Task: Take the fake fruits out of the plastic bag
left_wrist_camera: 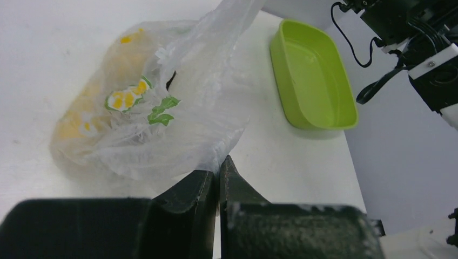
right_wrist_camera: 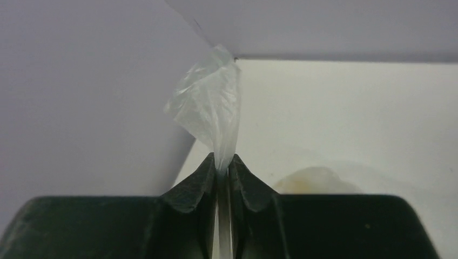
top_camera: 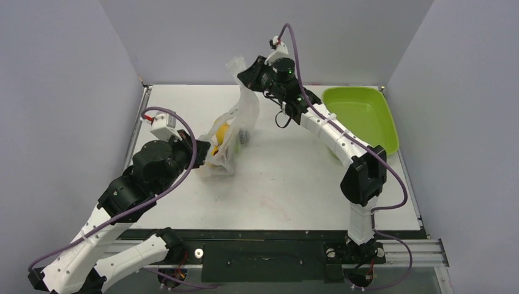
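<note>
Bright, even light, faint shadows; wrist views blur close up, plastic bag glinting softly.

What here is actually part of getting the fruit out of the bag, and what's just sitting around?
Part of the job: plastic bag; fake fruits inside it; left tool and right tool, each pinching the bag's film.
Just lying about: green tray, with nothing in it.

A lime-green rectangular tray is lying open side up at the far right corner of the white desk, close beside the right wall. Pale lavender walls are enclosing the desk on three sides. Faint smudges are showing near the desk's middle.
</note>
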### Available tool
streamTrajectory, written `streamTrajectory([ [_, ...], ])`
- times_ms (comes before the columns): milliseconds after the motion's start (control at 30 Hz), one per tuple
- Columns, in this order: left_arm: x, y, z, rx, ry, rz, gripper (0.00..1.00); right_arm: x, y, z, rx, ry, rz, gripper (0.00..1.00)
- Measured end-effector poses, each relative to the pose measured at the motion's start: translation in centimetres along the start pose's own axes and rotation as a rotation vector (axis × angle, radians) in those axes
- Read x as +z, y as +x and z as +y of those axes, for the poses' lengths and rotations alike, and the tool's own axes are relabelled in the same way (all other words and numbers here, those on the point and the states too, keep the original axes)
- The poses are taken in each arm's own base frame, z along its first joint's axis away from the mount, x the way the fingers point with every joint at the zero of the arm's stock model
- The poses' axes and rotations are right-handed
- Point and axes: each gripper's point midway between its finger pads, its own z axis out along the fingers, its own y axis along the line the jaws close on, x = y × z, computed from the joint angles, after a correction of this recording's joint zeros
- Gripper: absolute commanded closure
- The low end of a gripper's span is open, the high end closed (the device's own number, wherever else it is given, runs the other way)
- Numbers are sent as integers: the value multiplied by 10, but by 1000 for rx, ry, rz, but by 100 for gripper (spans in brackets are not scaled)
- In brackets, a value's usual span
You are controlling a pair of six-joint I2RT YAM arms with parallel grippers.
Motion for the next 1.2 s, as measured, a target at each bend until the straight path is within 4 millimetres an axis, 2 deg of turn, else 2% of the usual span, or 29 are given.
streamTrajectory([
  [33, 0, 13, 1, -26, 18, 28, 100, -4, 14, -15, 13, 31, 28, 75],
  [67, 1, 27, 3, -55, 34, 57, 100, -11, 29, -32, 27, 74, 63, 69],
  [100, 1, 39, 4, -81, 50, 79, 100, -17, 40, -47, 39, 112, 88, 56],
  [133, 2, 53, 6, -112, 65, 108, 100, -28, 59, -68, 45, 172, 128, 50],
  [233, 4, 90, 10, -196, 97, 189, 100, -65, 97, -113, 50, 337, 221, 33],
  [300, 4, 105, 9, -240, 115, 226, 100, -93, 109, -133, 39, 439, 258, 25],
  [400, 5, 118, 5, -295, 143, 268, 100, -133, 104, -140, 11, 527, 250, 21],
  [500, 3, 119, -1, -330, 168, 285, 100, -173, 88, -133, -9, 568, 202, 18],
  [633, -6, 109, -9, -371, 217, 264, 100, -216, 68, -115, -25, 563, 124, 18],
  [700, -13, 103, -10, -385, 237, 245, 100, -232, 68, -100, -37, 535, 106, 18],
  [767, -18, 98, -11, -398, 256, 228, 100, -239, 78, -80, -55, 482, 118, 18],
  [900, -26, 93, -10, -426, 278, 208, 100, -241, 117, -29, -62, 311, 180, 20],
  [967, -25, 98, -7, -439, 272, 214, 100, -237, 139, -11, -45, 239, 211, 21],
  [1133, -19, 117, 3, -467, 237, 246, 100, -217, 174, 10, -14, 169, 252, 21],
  [1200, -18, 123, 7, -480, 232, 250, 100, -205, 186, 12, 1, 173, 266, 22],
])
